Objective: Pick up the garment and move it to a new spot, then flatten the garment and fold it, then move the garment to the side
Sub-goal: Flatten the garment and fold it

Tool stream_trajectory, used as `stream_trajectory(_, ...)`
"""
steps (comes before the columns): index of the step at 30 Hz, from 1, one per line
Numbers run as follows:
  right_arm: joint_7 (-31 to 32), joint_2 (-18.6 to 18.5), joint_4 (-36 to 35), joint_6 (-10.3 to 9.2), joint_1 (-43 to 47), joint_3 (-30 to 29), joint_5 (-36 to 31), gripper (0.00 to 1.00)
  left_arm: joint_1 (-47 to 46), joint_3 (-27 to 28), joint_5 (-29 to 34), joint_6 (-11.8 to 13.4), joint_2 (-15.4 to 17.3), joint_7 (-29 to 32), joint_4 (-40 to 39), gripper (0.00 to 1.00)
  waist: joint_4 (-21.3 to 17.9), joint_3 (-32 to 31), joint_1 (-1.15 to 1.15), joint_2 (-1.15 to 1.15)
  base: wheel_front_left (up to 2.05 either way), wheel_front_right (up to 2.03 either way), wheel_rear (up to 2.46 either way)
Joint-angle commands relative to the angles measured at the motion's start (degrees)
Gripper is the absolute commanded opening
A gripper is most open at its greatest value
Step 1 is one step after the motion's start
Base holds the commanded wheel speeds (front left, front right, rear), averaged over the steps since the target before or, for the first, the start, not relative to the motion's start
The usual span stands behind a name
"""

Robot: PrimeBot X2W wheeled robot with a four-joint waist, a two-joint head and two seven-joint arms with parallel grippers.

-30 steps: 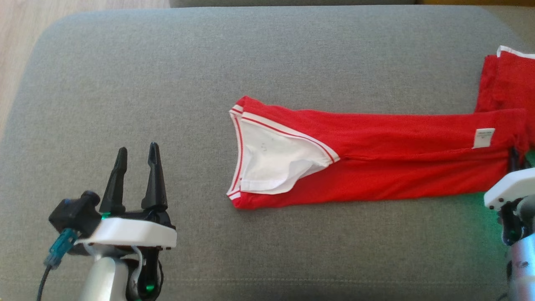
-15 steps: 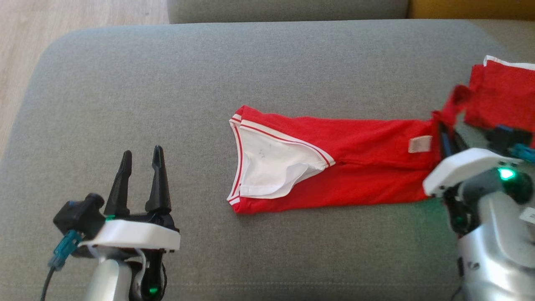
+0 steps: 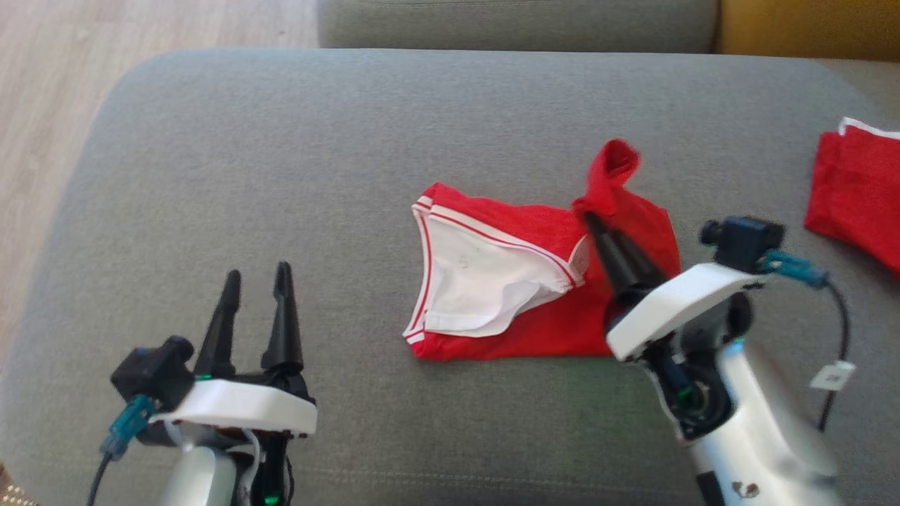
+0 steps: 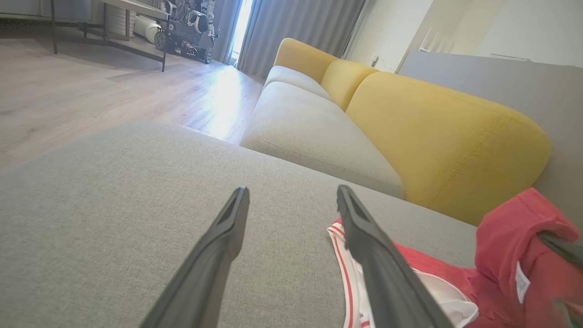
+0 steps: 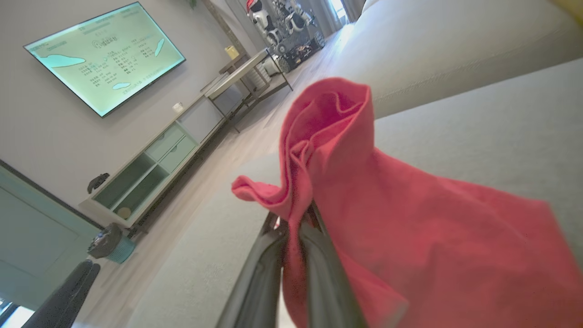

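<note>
red cloth garment with white lining and red-and-white striped trim [image 3: 520, 330] is lying near the middle of the grey fabric cushion [image 3: 281, 140]. its trimmed opening is facing the robot's left and the white lining is showing. the right end is being held up off the cushion and is hanging over the flat part (a bunched red tip is sticking up past the fingertips).

right gripper [image 3: 590, 219]: jaws are closed on that raised end. in the right wrist view red fabric is being pinched between the two dark fingers and is draping down over their right side. the rest of the garment is resting flat on the cushion.

left gripper [image 3: 257, 270]: it is hovering over bare cushion at the lower left of the head view, well apart from the garment. its jaws are spread wide with nothing between them. in the left wrist view the striped trim is showing just past one finger, and no contact is being made.

a small white label [image 4: 520, 282] is showing on the raised fold. a second red cloth piece with a white edge [image 3: 854, 190] is lying at the cushion's right side, well apart from the garment. a yellow upholstered sofa back [image 4: 432, 136] is standing behind a further grey seat, and pale wood floor [image 3: 42, 84] is showing to the left.
</note>
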Motion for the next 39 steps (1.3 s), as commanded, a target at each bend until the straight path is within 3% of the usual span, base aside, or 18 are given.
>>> stream_trajectory(1, -1.26, 0.60, -1.12, -0.05, -2.39, 2.48, 1.60, 0.00, -1.17, 1.19, -0.48, 0.08, 0.13, -0.70, -1.32, 1.00, 0.82, 0.02, 0.00, 0.00, 0.00, 0.00, 0.00)
stream_trajectory(9, -8.45, 0.60, 8.59, -0.05, -7.95, 11.25, 14.15, 0.00, -1.35, -0.66, -1.64, 0.39, 0.13, -0.70, -0.85, 1.00, 4.43, 0.95, 0.00, 0.00, 0.00, 0.00, 0.00)
stream_trajectory(20, -17.19, 0.61, 23.38, -0.05, -15.69, 24.23, 26.65, 0.00, -1.99, -1.63, -2.31, 0.49, 0.13, -0.70, -0.46, 1.00, 8.33, 2.57, 0.00, 0.00, 0.00, 0.00, 0.00)
stream_trajectory(21, -17.81, 0.61, 24.74, -0.05, -16.48, 25.39, 27.11, 0.43, -2.06, -1.64, -2.30, 0.47, 0.13, -0.70, -0.45, 1.00, 8.50, 2.74, 0.00, 0.00, 0.00, 0.00, 0.00)
stream_trajectory(22, -18.22, 0.61, 25.72, -0.05, -17.06, 26.30, 28.32, 1.00, -2.13, -1.63, -2.29, 0.45, 0.13, -0.70, -0.41, 1.00, 8.61, 2.85, 0.00, 0.00, 0.00, 0.00, 0.00)
stream_trajectory(28, -20.44, 0.61, 27.04, -0.05, -20.54, 33.06, 33.82, 1.00, -2.00, -0.85, -1.86, 0.47, 0.13, -0.70, -0.03, 1.00, 7.78, 2.99, 0.00, 0.00, 0.00, 0.00, 0.00)
stream_trajectory(32, -21.91, 0.61, 28.96, -0.05, -22.14, 34.31, 35.27, 1.00, -1.90, -0.44, -1.42, 0.41, 0.13, -0.70, 0.43, 1.00, 6.60, 2.48, 0.00, 0.00, 0.00, 0.00, 0.00)
stream_trajectory(35, -23.30, 0.61, 30.54, -0.05, -23.92, 34.78, 34.99, 1.00, -1.80, 0.07, -1.19, 0.40, 0.13, -0.70, 0.51, 1.00, 5.24, 1.62, 0.00, 0.00, 0.00, 0.00, 0.00)
stream_trajectory(39, -25.28, 0.34, 34.58, -0.05, -26.97, 33.64, 29.74, 1.00, -1.37, 0.96, -1.27, 0.47, 0.13, -0.70, -0.01, 1.00, 3.13, 0.49, 0.00, 0.00, 0.00, 0.00, 0.00)
